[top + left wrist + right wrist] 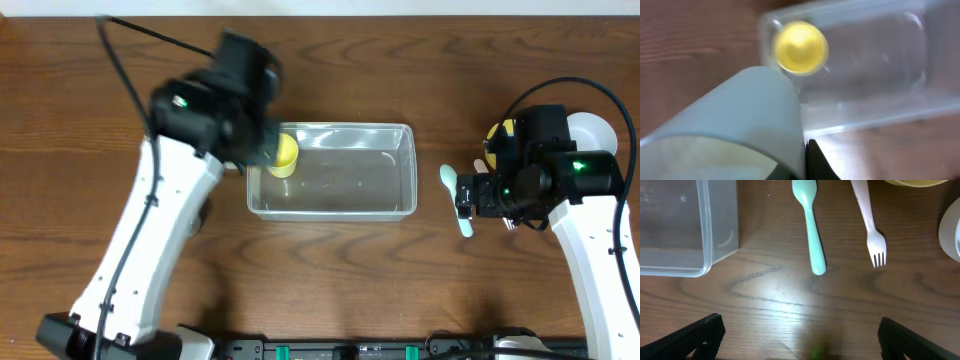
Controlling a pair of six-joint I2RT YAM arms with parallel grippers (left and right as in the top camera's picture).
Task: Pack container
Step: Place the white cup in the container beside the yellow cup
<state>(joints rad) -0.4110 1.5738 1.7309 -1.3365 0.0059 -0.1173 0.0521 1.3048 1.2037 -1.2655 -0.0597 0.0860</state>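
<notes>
The clear plastic container [400,135] lies at the table's middle; its corner also shows in the right wrist view [720,240]. A yellow cup [285,155] stands inside its left end and also shows in the left wrist view [800,47]. My left gripper [255,140] hovers at the container's left end, blurred, shut on the wall of a pale grey-blue cup [745,115]; one black finger [812,160] shows beside the cup. My right gripper [807,340] is open and empty above bare table, just right of the container [875,75].
A teal spoon [810,225] and a pale pink fork [867,220] lie right of the container, just ahead of the right gripper [465,195]. A yellow bowl [500,130] and a white bowl [592,130] sit at the far right.
</notes>
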